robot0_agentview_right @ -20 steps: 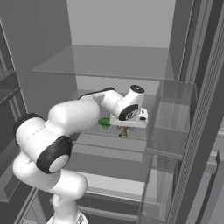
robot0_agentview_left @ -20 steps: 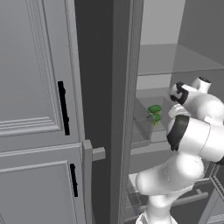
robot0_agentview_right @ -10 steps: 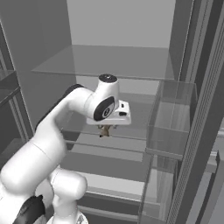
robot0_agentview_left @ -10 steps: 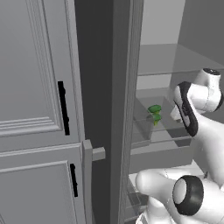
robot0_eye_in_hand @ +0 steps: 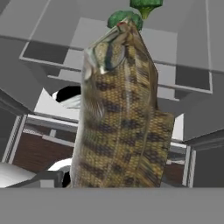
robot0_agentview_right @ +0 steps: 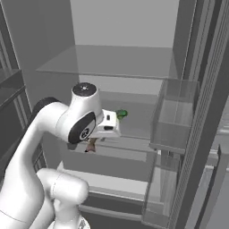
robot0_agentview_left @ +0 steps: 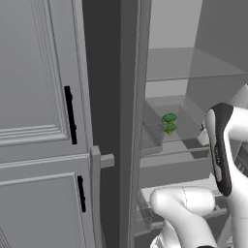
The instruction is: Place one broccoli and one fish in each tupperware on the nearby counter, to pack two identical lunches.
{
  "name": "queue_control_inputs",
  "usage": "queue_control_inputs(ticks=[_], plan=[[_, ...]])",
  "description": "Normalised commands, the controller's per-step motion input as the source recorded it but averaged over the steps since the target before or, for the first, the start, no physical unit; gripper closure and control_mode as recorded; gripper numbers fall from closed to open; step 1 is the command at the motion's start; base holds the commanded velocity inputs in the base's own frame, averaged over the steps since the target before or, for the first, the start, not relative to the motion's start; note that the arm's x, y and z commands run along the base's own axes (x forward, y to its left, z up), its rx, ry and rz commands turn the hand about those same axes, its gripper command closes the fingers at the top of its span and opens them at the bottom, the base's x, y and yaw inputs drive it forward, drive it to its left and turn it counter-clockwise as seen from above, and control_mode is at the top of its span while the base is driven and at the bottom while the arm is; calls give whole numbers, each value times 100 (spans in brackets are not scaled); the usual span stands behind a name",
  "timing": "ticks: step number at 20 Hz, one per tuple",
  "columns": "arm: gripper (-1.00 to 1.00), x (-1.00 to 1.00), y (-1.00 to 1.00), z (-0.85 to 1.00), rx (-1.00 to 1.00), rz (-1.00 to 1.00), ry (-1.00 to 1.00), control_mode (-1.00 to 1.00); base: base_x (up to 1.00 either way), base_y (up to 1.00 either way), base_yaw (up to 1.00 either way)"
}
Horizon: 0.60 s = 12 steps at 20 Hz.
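We see the gripper (robot0_agentview_right: 91, 146) under the white hand in the right base view, with a small brown fish (robot0_eye_in_hand: 120, 113) hanging from it. In the hand view this fish rises from between the fingers, a mottled brown and yellow body standing lengthwise, head at the top, so we read the fingers as clenched on the fish. The held fish hangs in the air in front of the open fridge, near the glass shelf (robot0_agentview_right: 134, 144) and above the lower drawer.

Beyond the fish head in the hand view sit two broccoli (robot0_eye_in_hand: 145, 6) florets, one just behind the head and one farther off. In the left base view we find the same two green florets stacked close together on the glass shelf, left of the arm. In the right base view one floret peeks out just right of the hand. A clear door bin (robot0_agentview_right: 174, 118) hangs at the right.
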Motion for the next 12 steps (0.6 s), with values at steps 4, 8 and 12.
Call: queue_control_inputs(ticks=[4,8,12], plan=[[100,0,0,0,0,0,0,100,-100,5,0],[100,0,0,0,0,0,0,100,-100,14,0],[100,0,0,0,0,0,0,100,-100,20,4]])
